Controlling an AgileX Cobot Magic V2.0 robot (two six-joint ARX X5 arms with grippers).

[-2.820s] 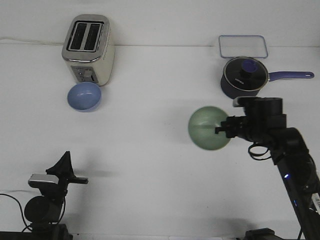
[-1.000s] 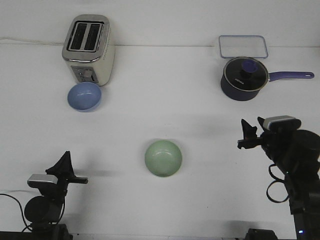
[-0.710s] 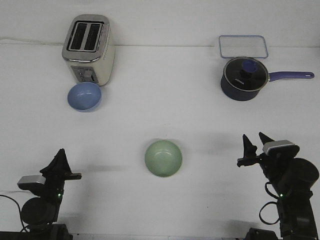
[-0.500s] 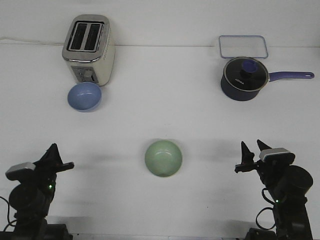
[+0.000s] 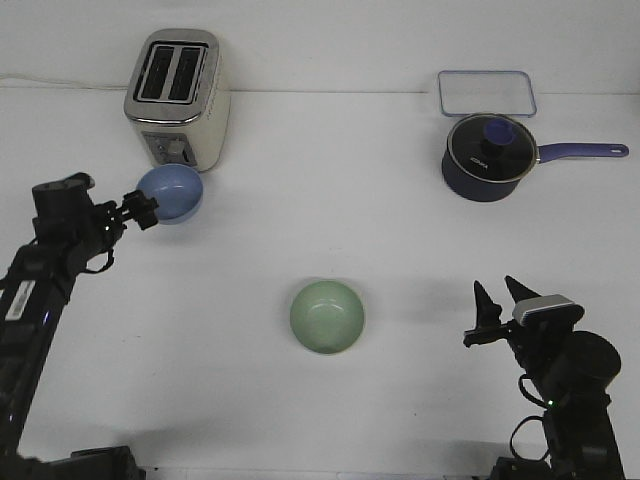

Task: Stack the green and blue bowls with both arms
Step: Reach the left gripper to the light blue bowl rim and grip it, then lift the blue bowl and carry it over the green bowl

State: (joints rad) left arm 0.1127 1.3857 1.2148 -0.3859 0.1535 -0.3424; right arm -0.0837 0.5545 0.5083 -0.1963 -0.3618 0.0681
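At upper left, left gripper (image 5: pixel 148 209) is near rim of blue bowl (image 5: pixel 172 193), which sits just in front of toaster (image 5: pixel 176 97); can't tell if jaws are clamped. Green bowl (image 5: pixel 327 316) sits lower center, alone. Right gripper (image 5: pixel 492 309) at lower right, fingers spread, holding nothing.

Blue bowl (image 5: pixel 172 192), which you'll find near the left gripper (image 5: pixel 146 210) tips: smooth, satiny, glazed-looking, soft sheen.

Green bowl (image 5: pixel 327 316), out to the side of the right gripper (image 5: pixel 489 322): same smooth finish, faint gloss on the inner wall.

Both grippers: matt black, probably plastic; the view is too coarse for you to be sure.

Toaster (image 5: pixel 177 97), just beyond the left gripper: brushed metal top, cream glossy sides.

Saucepan (image 5: pixel 487 157), far beyond the right gripper: dark enamel-like body, clear glass lid.

Container (image 5: pixel 486 92) behind it: clear plastic.

Table (image 5: pixel 320 240): matt white.
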